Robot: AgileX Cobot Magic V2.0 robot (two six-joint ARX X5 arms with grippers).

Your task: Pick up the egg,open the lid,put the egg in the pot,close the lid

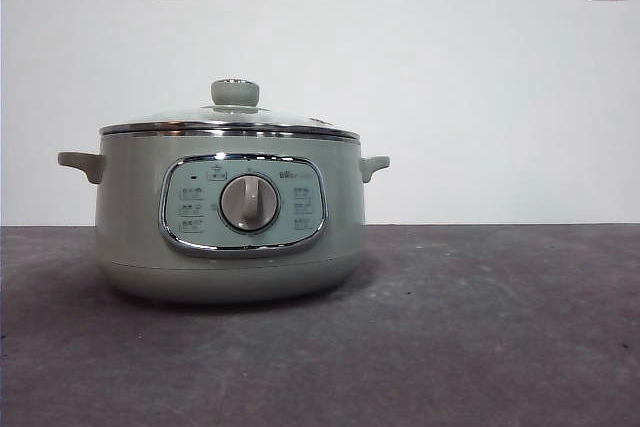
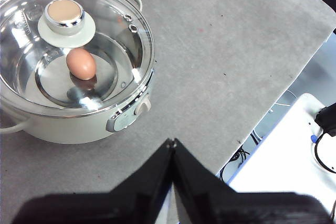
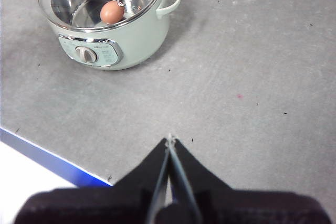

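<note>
Front view shows the grey matte table point(image 1: 480, 327) carrying the large pale sage-green electric pot point(image 1: 130, 217) with its silver dial point(image 1: 249, 203). The round domed glass lid point(image 2: 121, 35) with chrome rim and sage-green knob sits shut on the pot. Inside, seen through the glass, the small brown-orange oval egg point(image 2: 81, 63) rests on the pot's bottom. The left pincer point(image 2: 172, 142) and the right pincer point(image 3: 169, 139) hover above bare table well apart from the pot, each with jaws pressed together, gripping nothing.

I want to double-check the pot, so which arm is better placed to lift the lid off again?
Left, probably. The left gripper sits nearer the pot, with the lid and its knob large in view. The right gripper is farther back. Both are shut and empty.
</note>
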